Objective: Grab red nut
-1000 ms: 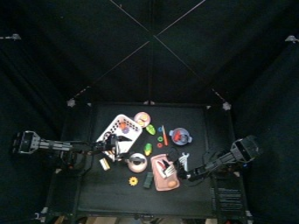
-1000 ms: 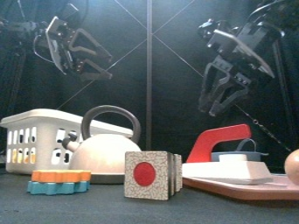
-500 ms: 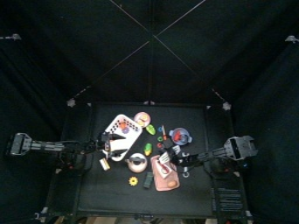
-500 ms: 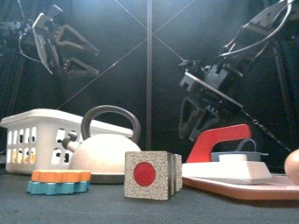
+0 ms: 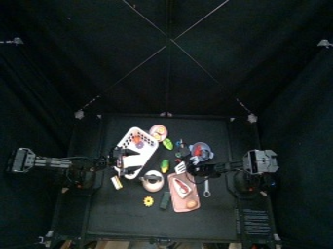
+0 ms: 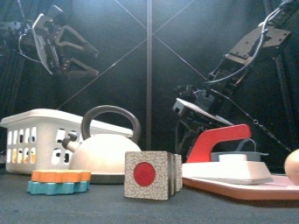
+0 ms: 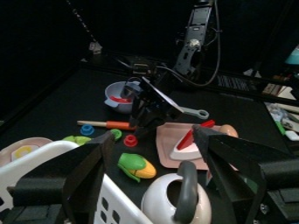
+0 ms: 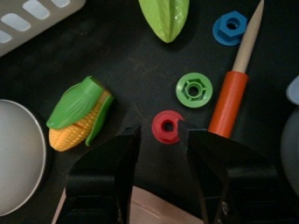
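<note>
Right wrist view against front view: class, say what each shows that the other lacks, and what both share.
Only the right wrist view shows the red nut, a green nut, a blue nut and toy corn. Only the front view shows the dice block and the resting left gripper. Both show the white basket, the right gripper, open, and the kettle.

Red nut (image 8: 166, 127); green nut (image 8: 194, 87); blue nut (image 8: 230, 26); yellow-green corn (image 8: 79, 115); white basket (image 6: 35, 131).
</note>
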Tool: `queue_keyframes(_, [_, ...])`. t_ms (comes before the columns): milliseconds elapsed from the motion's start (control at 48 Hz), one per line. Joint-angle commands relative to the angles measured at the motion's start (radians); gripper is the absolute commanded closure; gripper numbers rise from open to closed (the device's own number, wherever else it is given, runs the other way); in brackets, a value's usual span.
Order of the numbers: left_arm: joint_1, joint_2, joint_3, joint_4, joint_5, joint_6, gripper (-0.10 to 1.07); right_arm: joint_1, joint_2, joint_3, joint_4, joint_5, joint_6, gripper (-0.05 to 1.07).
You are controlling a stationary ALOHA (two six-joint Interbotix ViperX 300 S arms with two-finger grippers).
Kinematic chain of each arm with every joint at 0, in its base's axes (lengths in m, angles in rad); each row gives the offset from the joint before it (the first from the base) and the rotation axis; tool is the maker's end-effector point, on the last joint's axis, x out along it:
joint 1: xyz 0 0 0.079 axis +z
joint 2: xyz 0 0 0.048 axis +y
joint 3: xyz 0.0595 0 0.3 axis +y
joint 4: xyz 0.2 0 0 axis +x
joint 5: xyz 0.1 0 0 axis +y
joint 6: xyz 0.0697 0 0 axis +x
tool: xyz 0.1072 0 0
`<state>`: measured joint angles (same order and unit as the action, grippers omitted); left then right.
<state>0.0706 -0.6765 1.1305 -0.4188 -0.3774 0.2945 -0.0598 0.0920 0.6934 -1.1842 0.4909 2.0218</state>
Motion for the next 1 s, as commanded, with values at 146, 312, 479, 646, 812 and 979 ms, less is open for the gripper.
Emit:
queue_keyframes(146, [0.003,0.000,-0.011,0.000,-0.008,0.002,-0.06,-0.025,0.020,-0.026,0.000,-0.017,-0.002,0.25])
queue_keyframes(312, [0.003,0.000,-0.009,0.000,-0.008,0.002,-0.06,-0.034,0.046,-0.034,-0.003,-0.038,-0.002,0.25])
queue_keyframes(479, [0.003,0.000,-0.009,0.002,-0.008,0.002,-0.06,-0.043,0.061,-0.035,0.000,-0.052,-0.002,0.25])
queue_keyframes(646, [0.003,0.000,-0.008,0.002,-0.008,0.002,-0.06,-0.044,0.066,-0.032,0.003,-0.054,-0.002,0.25])
queue_keyframes(812, [0.003,0.000,-0.006,0.000,-0.008,0.002,-0.06,-0.043,0.061,-0.035,-0.003,-0.054,-0.002,0.25])
queue_keyframes(979, [0.005,0.000,-0.008,0.002,-0.008,0.002,-0.06,-0.043,0.061,-0.032,-0.002,-0.054,-0.002,0.25])
